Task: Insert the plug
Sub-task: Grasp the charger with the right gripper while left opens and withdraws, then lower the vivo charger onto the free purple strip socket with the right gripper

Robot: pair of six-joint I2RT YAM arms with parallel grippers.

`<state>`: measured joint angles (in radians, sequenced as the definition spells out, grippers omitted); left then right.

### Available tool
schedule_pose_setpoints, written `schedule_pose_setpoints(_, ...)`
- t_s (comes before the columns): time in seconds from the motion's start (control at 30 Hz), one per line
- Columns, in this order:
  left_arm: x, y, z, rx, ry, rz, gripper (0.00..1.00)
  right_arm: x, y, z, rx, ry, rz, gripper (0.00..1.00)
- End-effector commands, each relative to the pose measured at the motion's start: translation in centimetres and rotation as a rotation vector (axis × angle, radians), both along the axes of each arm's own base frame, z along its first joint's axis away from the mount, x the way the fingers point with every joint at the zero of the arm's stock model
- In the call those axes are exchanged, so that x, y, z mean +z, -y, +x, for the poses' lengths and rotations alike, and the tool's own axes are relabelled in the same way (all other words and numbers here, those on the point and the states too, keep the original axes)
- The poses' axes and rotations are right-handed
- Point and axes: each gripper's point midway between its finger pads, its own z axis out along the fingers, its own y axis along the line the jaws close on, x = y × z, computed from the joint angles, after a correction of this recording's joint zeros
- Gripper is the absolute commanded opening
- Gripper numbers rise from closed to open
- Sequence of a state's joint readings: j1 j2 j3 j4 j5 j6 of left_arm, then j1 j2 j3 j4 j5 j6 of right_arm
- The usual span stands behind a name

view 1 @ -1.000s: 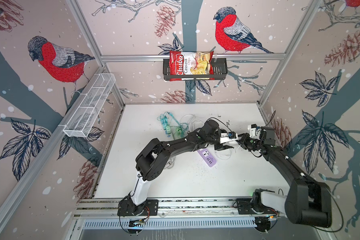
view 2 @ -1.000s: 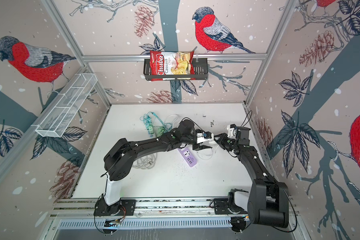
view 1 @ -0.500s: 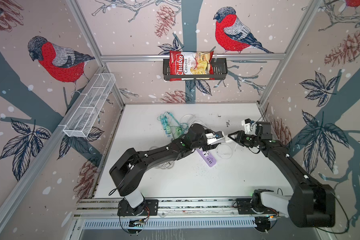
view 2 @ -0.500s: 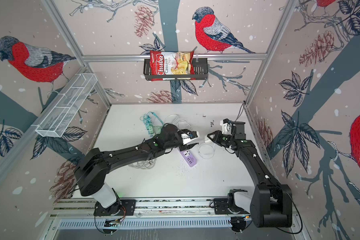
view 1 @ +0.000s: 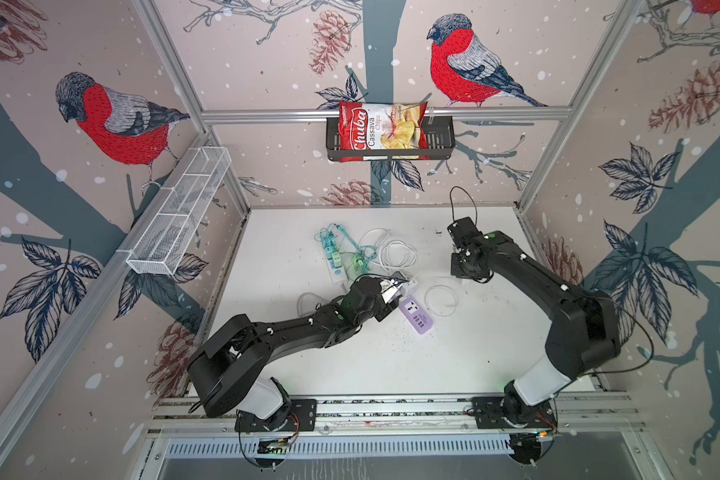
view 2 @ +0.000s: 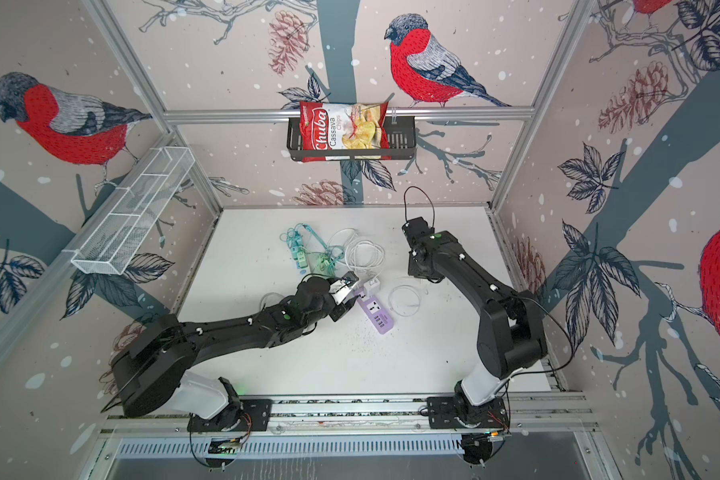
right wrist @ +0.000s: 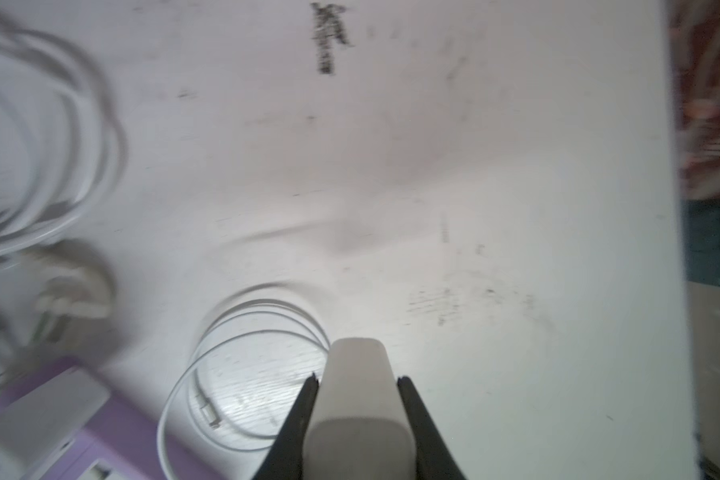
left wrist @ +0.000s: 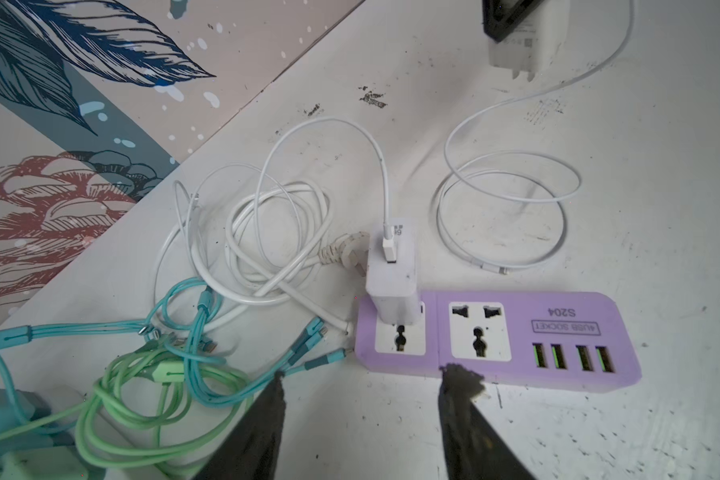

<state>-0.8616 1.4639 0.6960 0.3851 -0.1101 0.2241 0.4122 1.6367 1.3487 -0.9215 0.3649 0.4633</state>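
The plug [right wrist: 358, 415] stays clamped in the right gripper [right wrist: 358, 377], now drawn well back from the power strip [left wrist: 624, 332] just ahead of the left gripper [left wrist: 366, 371] — jaws parted, empty — insertion still ahead.

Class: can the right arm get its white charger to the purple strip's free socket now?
Probably yes. The free socket is uncovered; only a cable coil lies between it and the right gripper holding the white charger; the left gripper sits at the edge of the strip, not over it.
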Motion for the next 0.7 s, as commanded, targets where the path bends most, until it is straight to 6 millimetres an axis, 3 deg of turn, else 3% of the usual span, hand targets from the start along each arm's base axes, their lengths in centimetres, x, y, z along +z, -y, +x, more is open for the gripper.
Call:
schedule_pose_setpoints(0.0,1.9,-0.1,1.0,0.047,0.039,-0.073,0.59,3.1,4.2,-0.3,-0.139,0.065,-0.214,0.00)
schedule_pose_setpoints(0.1,1.8,0.0,1.2,0.056,0.031,-0.082,0.59,3.2,2.6,-0.1,-0.085,0.076,-0.173,0.00)
schedule_pose_setpoints(0.27,1.9,0.9,1.1,0.031,0.005,-0.122,0.57,-0.4,-7.6,-1.2,0.276,0.037,0.232,0.00)
schedule_pose_setpoints(0.37,2.1,1.4,0.7,0.007,-0.014,-0.142,0.57,-1.1,-11.2,-2.7,0.406,0.045,0.299,0.00)
schedule_pose_setpoints(0.47,2.3,1.8,0.2,-0.023,-0.029,-0.155,0.57,-1.9,-12.7,-3.8,0.452,0.034,0.343,0.00)
schedule_pose_setpoints(0.67,2.5,1.6,-0.1,-0.018,-0.050,-0.184,0.56,-3.3,-13.8,-5.5,0.514,0.022,0.370,0.00)
